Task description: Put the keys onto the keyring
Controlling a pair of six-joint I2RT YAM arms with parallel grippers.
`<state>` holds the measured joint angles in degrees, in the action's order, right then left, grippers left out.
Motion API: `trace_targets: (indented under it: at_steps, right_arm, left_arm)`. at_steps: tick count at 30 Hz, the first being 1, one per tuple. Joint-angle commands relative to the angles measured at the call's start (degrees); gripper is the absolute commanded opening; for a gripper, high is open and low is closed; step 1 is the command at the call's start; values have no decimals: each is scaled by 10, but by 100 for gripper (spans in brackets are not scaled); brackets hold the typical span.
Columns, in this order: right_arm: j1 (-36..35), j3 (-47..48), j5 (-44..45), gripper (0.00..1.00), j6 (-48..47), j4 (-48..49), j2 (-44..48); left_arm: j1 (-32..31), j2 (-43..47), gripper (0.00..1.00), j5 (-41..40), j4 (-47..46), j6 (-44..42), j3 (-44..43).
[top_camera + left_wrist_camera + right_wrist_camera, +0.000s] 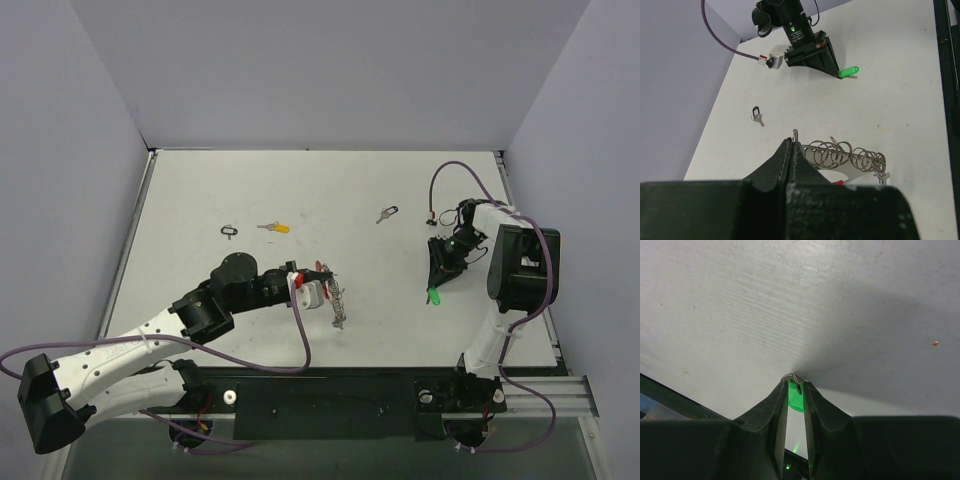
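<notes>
Right wrist view shows my right gripper [794, 384] closing around the green key's smooth plastic head, tips down near the table [790, 300], which is white and a bit scratchy. My left gripper [792, 146] is pressed together on the end wire of the keyring [850, 156], a shiny silver coil stretching away beside its tips. Farther out, a yellow key [278, 228] lies flat. Pale walls [320, 70] stand all round. Both arms reach forward with bent elbows.
</notes>
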<state>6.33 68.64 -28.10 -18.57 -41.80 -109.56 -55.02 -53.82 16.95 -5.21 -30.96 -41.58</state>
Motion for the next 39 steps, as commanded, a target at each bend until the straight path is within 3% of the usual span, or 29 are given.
trace_targets:
  at_steps: [1,23,33,39]
  right_arm:
    - [-2,18,-5,15,-8,-39,-6]
    - [-4,25,-6,9,-11,-49,-19]
    - [-7,26,-7,2,-14,-53,-21]
    - [-7,26,-2,4,-13,-53,-23]
  left_arm:
    - [2,1,0,8,-22,-6,-17]
    - [2,2,0,10,-20,-6,-18]
    - [2,0,0,11,-18,-6,-17]
    - [1,1,0,10,-18,-7,-17]
